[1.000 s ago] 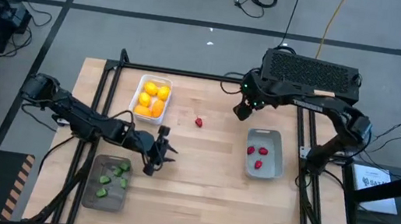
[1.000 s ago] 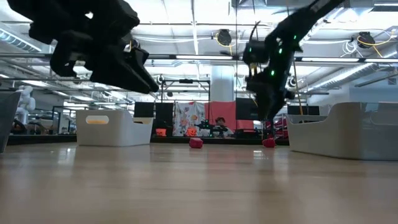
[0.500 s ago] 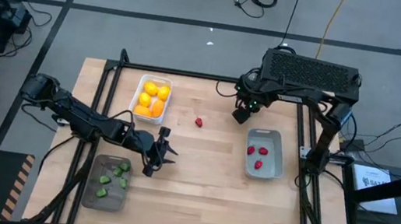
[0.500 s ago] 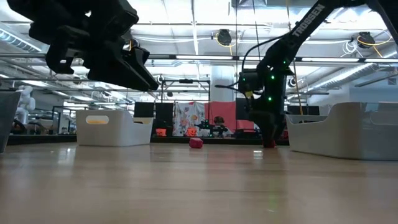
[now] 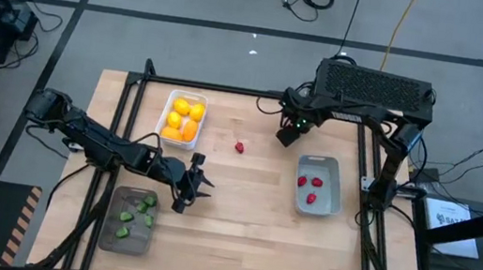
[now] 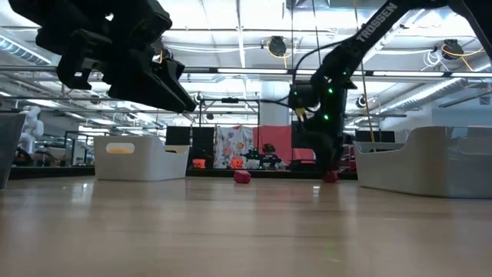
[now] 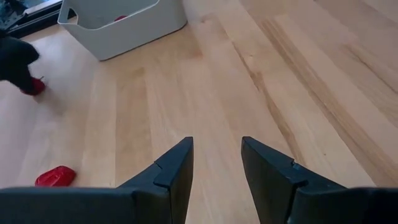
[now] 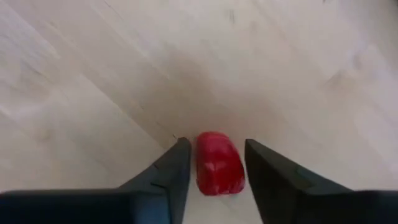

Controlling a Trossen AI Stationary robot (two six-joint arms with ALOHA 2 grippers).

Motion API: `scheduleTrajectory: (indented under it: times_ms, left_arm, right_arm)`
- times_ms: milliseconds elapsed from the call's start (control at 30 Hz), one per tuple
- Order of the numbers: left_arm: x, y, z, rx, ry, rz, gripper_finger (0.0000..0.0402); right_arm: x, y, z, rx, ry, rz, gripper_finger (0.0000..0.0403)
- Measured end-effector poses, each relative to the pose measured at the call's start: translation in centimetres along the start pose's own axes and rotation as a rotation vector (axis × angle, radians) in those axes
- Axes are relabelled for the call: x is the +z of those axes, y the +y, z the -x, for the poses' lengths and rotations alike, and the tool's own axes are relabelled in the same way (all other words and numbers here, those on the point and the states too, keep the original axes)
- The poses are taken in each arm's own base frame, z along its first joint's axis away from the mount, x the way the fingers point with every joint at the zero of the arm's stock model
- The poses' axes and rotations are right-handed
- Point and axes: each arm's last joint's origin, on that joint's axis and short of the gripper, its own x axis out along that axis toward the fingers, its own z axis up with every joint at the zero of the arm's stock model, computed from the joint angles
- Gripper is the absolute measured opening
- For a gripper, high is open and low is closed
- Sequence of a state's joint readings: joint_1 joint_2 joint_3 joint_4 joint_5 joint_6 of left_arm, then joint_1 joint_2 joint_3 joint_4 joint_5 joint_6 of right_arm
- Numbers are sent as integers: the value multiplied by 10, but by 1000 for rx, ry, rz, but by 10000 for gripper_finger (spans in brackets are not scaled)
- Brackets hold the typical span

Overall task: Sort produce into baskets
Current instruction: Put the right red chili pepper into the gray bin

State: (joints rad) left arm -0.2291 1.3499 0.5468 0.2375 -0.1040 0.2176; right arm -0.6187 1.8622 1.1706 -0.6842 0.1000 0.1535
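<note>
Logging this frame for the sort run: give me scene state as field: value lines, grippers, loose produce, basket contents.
right gripper: open, fingers either side of a red piece on the table
left gripper: open, empty, above the table near the dark grey basket
second loose red piece: on the table, mid-back
white basket: yellow and orange fruits
light grey basket: three red pieces
dark grey basket: green pieces

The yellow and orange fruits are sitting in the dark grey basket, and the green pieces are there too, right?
Not quite. The high view shows the yellow and orange fruits in the white basket. Only the green pieces lie in the dark grey basket.
</note>
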Motion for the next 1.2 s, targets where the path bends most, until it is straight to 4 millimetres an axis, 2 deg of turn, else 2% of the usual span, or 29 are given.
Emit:
scheduleTrajectory:
  times_ms: [300,400,500,667,867,1000,1200]
  left_arm:
    - [-1,0,0,-1,5,1,144]
    - [-1,0,0,-2,11,0,144]
    - [-1,0,0,-3,11,1,144]
    - [-1,-1,0,-27,10,19,144]
    - [-1,-1,0,-29,10,20,144]
    - [-1,-1,0,-29,10,20,144]
    - [-2,-1,0,-29,13,21,144]
  right_arm:
    - [18,19,37,12,6,55,61]
    - [19,27,46,4,4,87,47]
    - [19,32,47,-43,-15,105,47]
    - [22,22,37,-13,24,23,88]
    - [24,4,24,31,84,-80,175]
    - [25,1,23,25,84,-96,229]
    - [15,0,13,-1,117,-120,257]
